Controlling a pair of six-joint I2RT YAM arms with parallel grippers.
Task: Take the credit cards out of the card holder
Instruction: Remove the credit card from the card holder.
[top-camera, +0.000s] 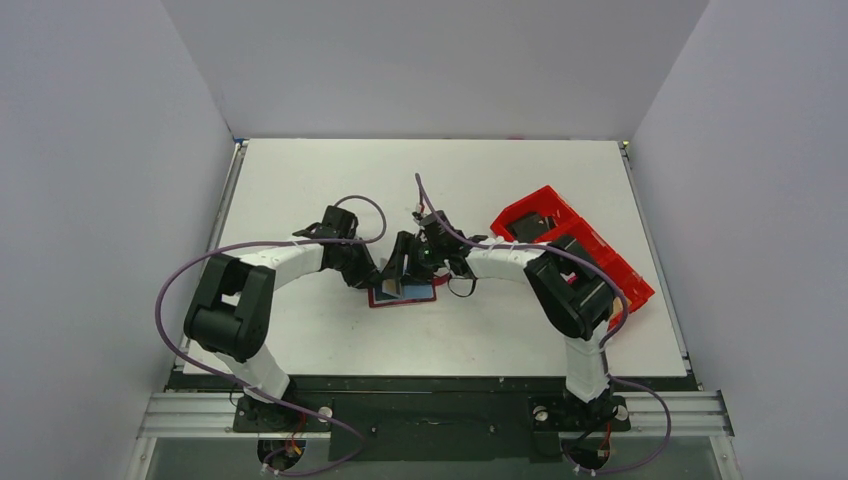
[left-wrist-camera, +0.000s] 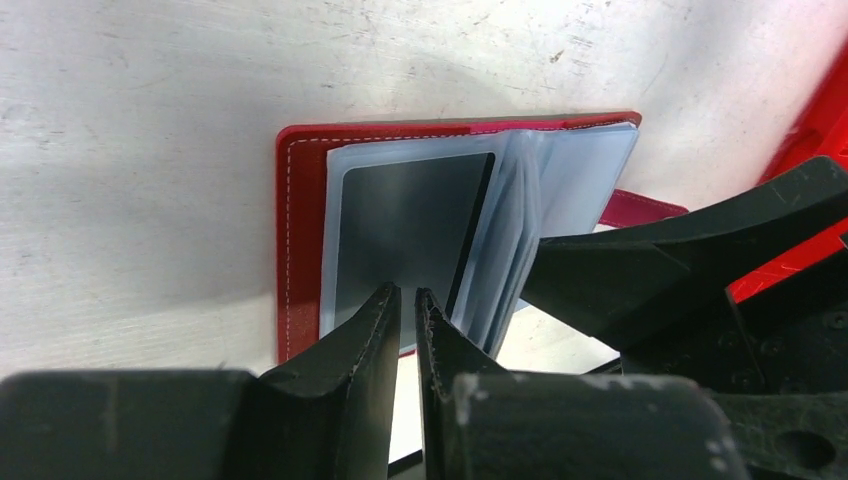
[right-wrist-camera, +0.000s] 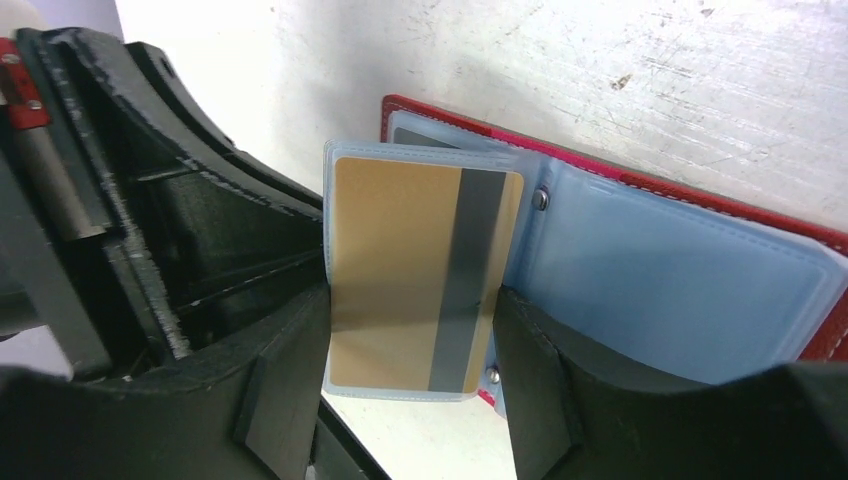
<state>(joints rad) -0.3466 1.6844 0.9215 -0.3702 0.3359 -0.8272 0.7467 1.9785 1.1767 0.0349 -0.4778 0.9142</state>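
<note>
The dark-red card holder (top-camera: 402, 296) lies open on the table between both grippers. In the left wrist view its red cover (left-wrist-camera: 300, 240) lies flat, with clear sleeves fanned up and a dark grey card face (left-wrist-camera: 410, 225) in the top sleeve. My left gripper (left-wrist-camera: 408, 297) is nearly closed, a thin slit between its tips, at that sleeve's near edge; nothing shows between them. In the right wrist view a sleeve holding the tan/gold card (right-wrist-camera: 400, 270) stands up between the spread fingers (right-wrist-camera: 540, 380) of my right gripper (right-wrist-camera: 410, 330), which grip it by its side edges. No light blue card is identifiable.
A large bright red plastic compartment tray (top-camera: 570, 250) sits to the right of the holder, close behind the right arm; its edge shows in the left wrist view (left-wrist-camera: 820, 110). The holder's red closing strap (left-wrist-camera: 640, 208) sticks out sideways. White walls enclose the table.
</note>
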